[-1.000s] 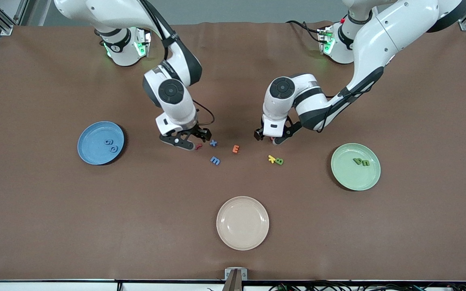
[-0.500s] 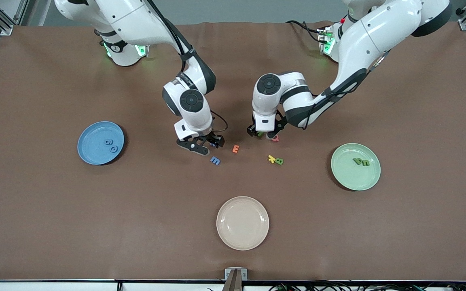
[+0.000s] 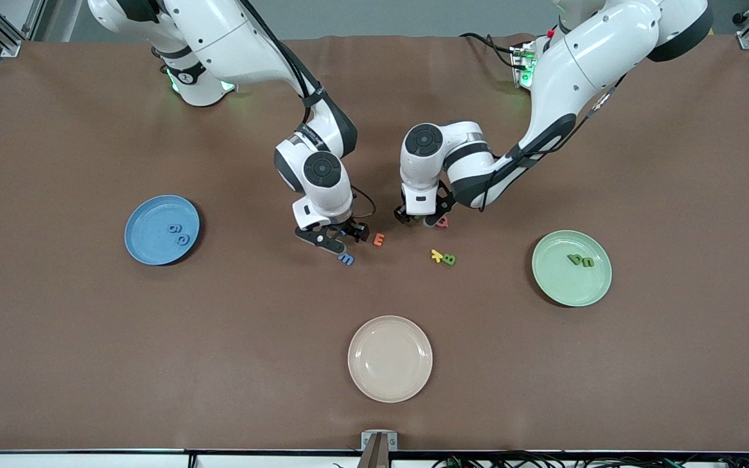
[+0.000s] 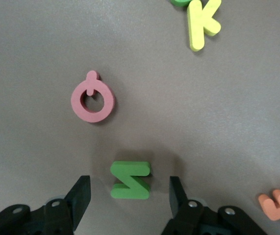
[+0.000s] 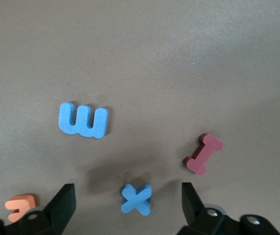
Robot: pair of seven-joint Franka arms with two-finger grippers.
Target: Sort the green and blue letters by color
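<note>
Both arms work the cluster of letters at the middle of the front frame. I have the left claw (image 4: 129, 190) low over the surface with its fingers apart on either side of a green Z (image 4: 130, 179), gaps showing on both flanks. The right claw (image 5: 127, 193) is likewise spread around a blue X (image 5: 136, 199).

To do this step well, I judge each claw should drop squarely until the pads flank the letter's edges, then close evenly. These chunky pieces are small and lie flat, so an off-centre pinch could flip or skid them. The pink Q (image 4: 92, 99) near the Z and the red I (image 5: 203, 153) near the X should not be disturbed. The orange E (image 3: 380, 240) lies between the two claws.

The letters read as thick foam-like cut-outs, matte, medium blue or dark green. Another blue letter (image 3: 346, 259) lies just below the right claw in the front frame. A green B (image 3: 449, 260) touches a yellow K (image 3: 437, 255) lower in the frame than the left claw.

Two blue letters (image 3: 178, 233) already lie in the blue plate (image 3: 147, 257) toward the right arm's end. Two green ones (image 3: 580, 260) lie in the green plate (image 3: 556, 286) toward the left arm's end. So I judge the sort about half done.
</note>
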